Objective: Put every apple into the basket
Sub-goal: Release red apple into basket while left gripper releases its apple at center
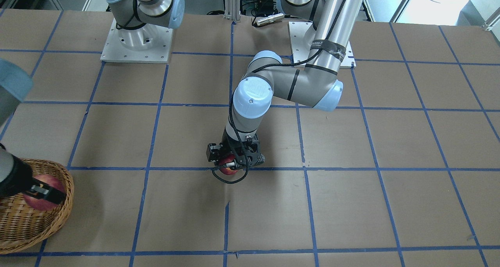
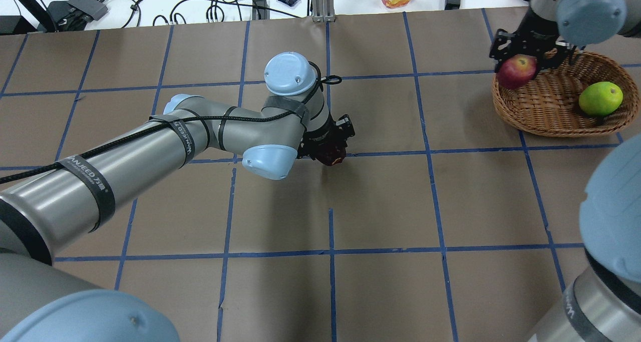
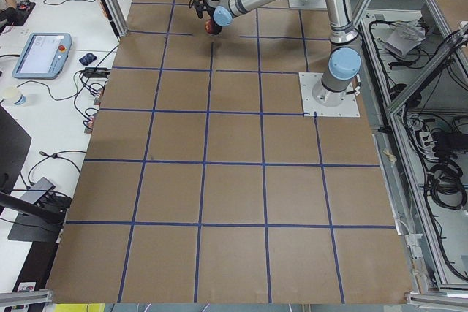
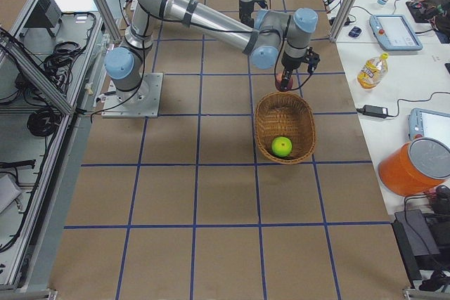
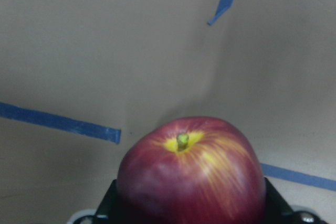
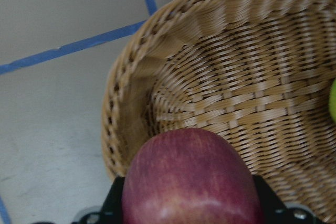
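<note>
**Overhead view.** The oval wicker basket (image 2: 551,128) sits at upper right, its long axis running left–right across the frame. We judge the task one-third done: only the green apple (image 2: 600,98) lies inside, at the right end. The right gripper (image 2: 517,57) pinches a red apple (image 2: 515,73) over the basket's left rim, not yet released. At mid-frame, well apart from the basket, the left gripper (image 2: 326,149) pinches the second red apple (image 5: 191,177), its stem dimple facing the wrist camera.

Left tool (image 1: 231,162) around red apple (image 1: 227,170)
</note>
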